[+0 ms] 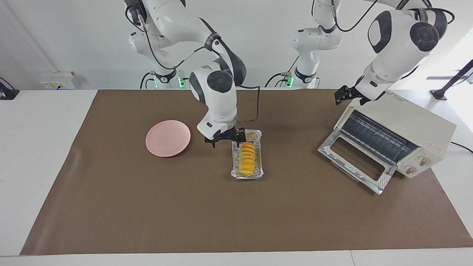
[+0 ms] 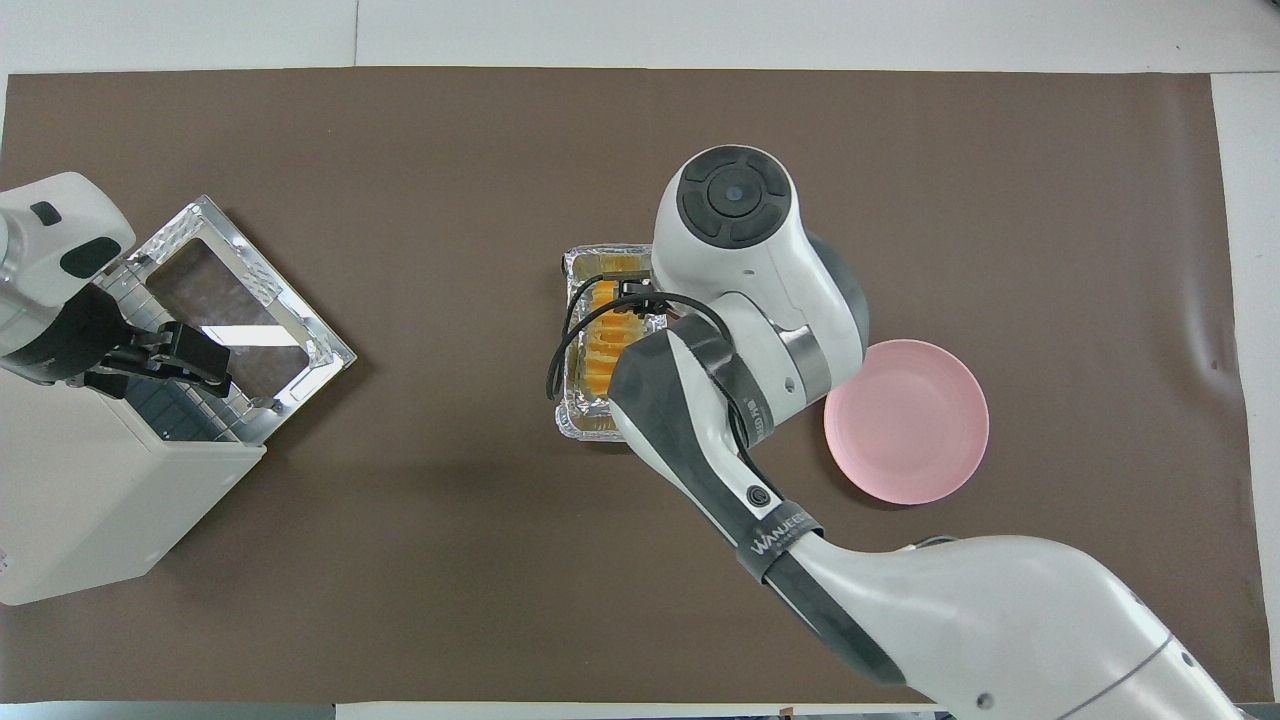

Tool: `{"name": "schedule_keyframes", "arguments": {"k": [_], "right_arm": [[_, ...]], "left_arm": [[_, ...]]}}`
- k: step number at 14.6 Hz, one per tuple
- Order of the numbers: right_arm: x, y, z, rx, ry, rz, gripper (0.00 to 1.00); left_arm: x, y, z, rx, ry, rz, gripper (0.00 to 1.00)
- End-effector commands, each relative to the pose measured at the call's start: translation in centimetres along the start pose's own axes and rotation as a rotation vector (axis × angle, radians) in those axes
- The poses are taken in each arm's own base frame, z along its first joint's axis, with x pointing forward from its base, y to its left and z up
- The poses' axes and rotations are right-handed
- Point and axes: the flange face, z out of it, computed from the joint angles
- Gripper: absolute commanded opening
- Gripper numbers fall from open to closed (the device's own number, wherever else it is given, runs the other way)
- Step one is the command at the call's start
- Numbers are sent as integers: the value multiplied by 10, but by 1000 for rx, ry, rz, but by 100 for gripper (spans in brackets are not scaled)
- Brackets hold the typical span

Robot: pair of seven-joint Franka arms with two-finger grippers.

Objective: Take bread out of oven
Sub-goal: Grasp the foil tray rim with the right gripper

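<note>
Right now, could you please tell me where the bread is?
The bread lies in the foil tray mid-table, between the pink plate and the open oven, with the right end effector above the tray's plate-side edge.

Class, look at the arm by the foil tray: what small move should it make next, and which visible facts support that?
Probably lower the right gripper onto the bread and close. The bread lies in the foil tray on the mat, already out of the open oven, with the pink plate beside it.
</note>
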Motion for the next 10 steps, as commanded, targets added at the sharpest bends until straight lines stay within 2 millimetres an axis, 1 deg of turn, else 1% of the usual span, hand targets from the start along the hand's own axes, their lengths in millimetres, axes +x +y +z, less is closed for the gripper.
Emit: {"name": "schedule_keyframes", "arguments": {"k": [1, 3, 5, 6, 7, 8, 10], "right_arm": [[15, 2, 24, -9, 35, 17, 100], [16, 7, 38, 7, 55, 22, 100], [12, 1, 47, 7, 54, 14, 100], [11, 0, 53, 4, 50, 10, 100], [9, 0, 58, 3, 51, 4, 100], [6, 2, 65, 3, 51, -3, 98], [-1, 7, 78, 3, 56, -6, 92]], "left_arm": [[-6, 1, 1, 18, 16, 7, 100], [-5, 2, -2, 23, 19, 11, 100], [-4, 3, -6, 24, 16, 13, 100], [-5, 3, -13, 25, 21, 13, 100], [-4, 2, -13, 27, 1, 11, 100], [-7, 3, -18, 28, 4, 14, 100], [-9, 5, -20, 27, 8, 15, 100]]}}
